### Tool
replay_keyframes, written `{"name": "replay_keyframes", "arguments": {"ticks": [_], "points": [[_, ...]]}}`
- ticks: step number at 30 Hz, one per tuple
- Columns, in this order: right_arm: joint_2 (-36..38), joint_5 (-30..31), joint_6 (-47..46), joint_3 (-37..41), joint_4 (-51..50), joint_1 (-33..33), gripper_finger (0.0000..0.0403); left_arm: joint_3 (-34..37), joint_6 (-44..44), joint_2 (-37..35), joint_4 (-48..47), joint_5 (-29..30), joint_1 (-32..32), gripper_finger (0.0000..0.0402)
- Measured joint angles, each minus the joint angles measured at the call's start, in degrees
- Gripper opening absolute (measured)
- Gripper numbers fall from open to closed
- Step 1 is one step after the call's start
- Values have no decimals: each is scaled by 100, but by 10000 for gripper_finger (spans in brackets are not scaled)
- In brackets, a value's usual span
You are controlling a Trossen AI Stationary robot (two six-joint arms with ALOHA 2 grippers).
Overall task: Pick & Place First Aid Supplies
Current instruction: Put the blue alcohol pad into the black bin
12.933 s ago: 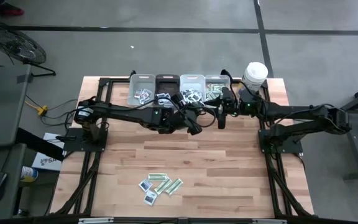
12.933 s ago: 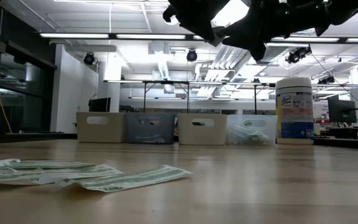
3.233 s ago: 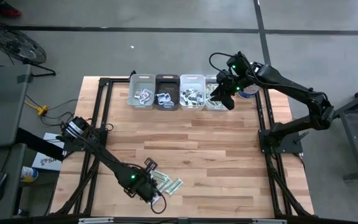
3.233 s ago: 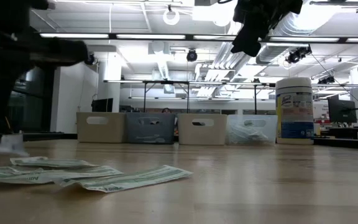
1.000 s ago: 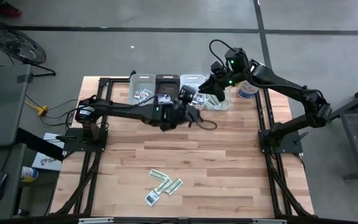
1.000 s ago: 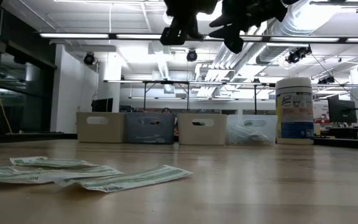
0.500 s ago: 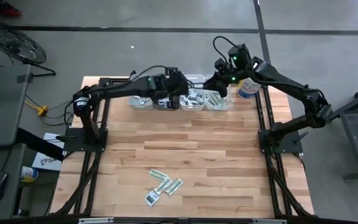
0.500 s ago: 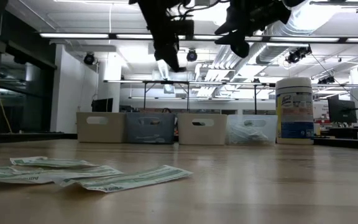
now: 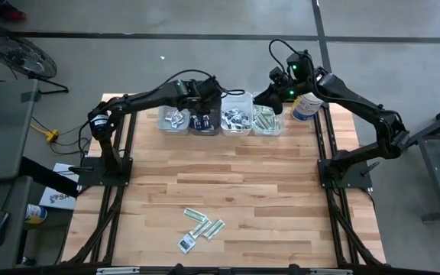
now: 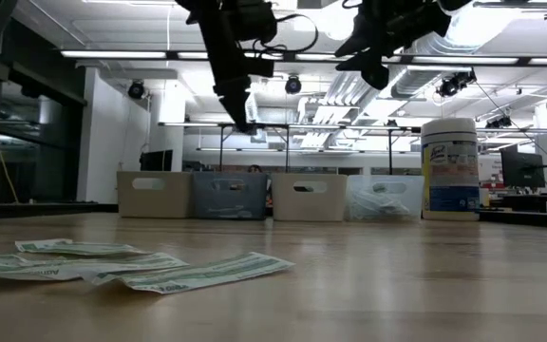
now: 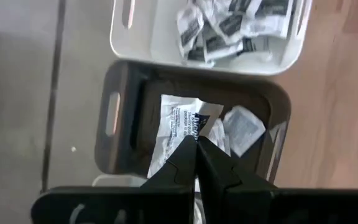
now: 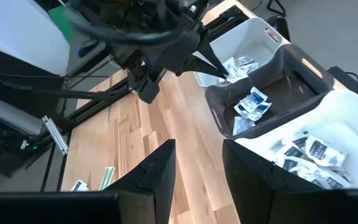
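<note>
My left gripper (image 9: pixel 205 105) hangs high over the dark bin (image 9: pixel 203 122) at the table's far edge, shut on a squarish white packet with dark-blue marks (image 11: pixel 178 121). More white packets (image 11: pixel 244 127) lie on that bin's floor. My right gripper (image 12: pixel 197 163) is open and holds nothing; it hovers above the right end of the bin row (image 9: pixel 266 98). A small heap of green-and-white strips and one white packet (image 9: pixel 198 226) lies flat on the wood near the table's near edge, also seen low in the low view (image 10: pixel 112 264). My left gripper pinches the white packet between its two shut fingertips at the packet's near edge (image 11: pixel 190 135), coming from above and pointing down. The packet is lifted clear and hangs below the fingers over the dark bin's opening.
Four bins stand in a row on the far edge: white (image 9: pixel 174 117), dark, white (image 9: pixel 237 118), clear (image 9: pixel 266 122). A tall white canister (image 9: pixel 306 107) stands right of them. Black frame rails (image 9: pixel 124 164) run along both table sides. Bare wood (image 9: pixel 228 172) lies mid-table.
My left gripper has travelled a short way toward the far edge and a little to the left, sinking, and now hangs over the dark bin, still shut. My right gripper has drifted toward the far edge.
</note>
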State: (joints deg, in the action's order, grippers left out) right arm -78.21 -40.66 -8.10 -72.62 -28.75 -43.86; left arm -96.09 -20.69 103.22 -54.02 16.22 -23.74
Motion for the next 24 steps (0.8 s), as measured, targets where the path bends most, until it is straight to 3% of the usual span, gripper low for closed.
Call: {"name": "replay_keyframes", "arguments": {"ticks": [4, 12, 24], "points": [[115, 4, 8, 0, -126, -62, 126, 0, -69, 0, -149, -248, -131, 0], [439, 46, 6, 0, -195, -186, 126, 11, -295, 2, -210, -1828, -630, 0], [746, 294, -111, 0, -193, -238, 126, 13, -282, 214, -269, -2993, -1422, 0]]}}
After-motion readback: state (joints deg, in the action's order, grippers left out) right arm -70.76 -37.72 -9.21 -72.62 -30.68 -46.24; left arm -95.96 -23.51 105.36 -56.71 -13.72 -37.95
